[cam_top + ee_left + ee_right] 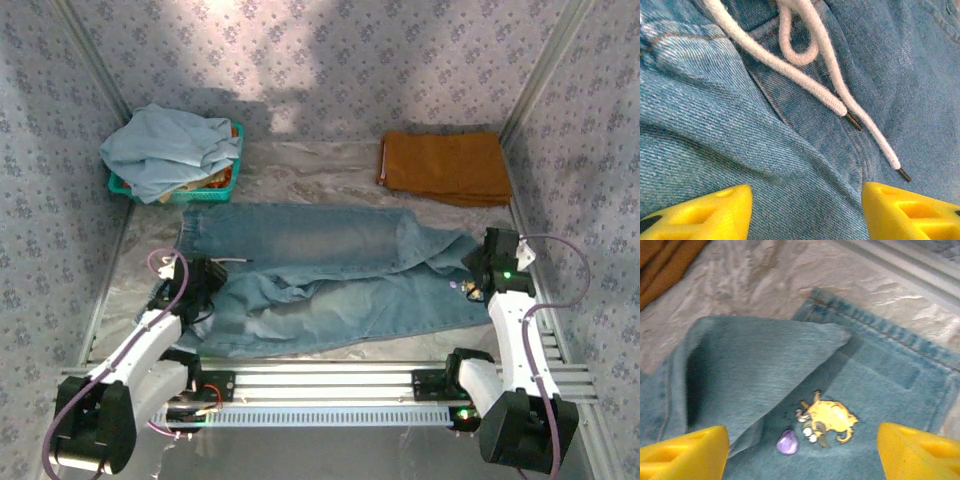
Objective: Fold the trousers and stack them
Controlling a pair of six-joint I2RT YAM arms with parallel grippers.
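Observation:
The trousers [330,265], faded blue jeans, lie spread flat across the middle of the table, one leg folded over along the far side. My left gripper [200,285] hovers low over their left end. In the left wrist view its yellow fingers stand open [806,210] above bare denim [715,135], just short of a white drawstring [805,85]. My right gripper [478,285] is over the right end, also open [802,455]. Between its fingers lies denim with a yellow embroidered figure [827,420] and a purple bead [788,442], beside a folded flap [755,370].
A teal basket [232,175] at the back left holds a pale grey-blue cloth heap [170,150]. A folded rust-orange cloth [445,165] lies at the back right. Patterned walls close in three sides; a metal rail [320,385] runs along the front.

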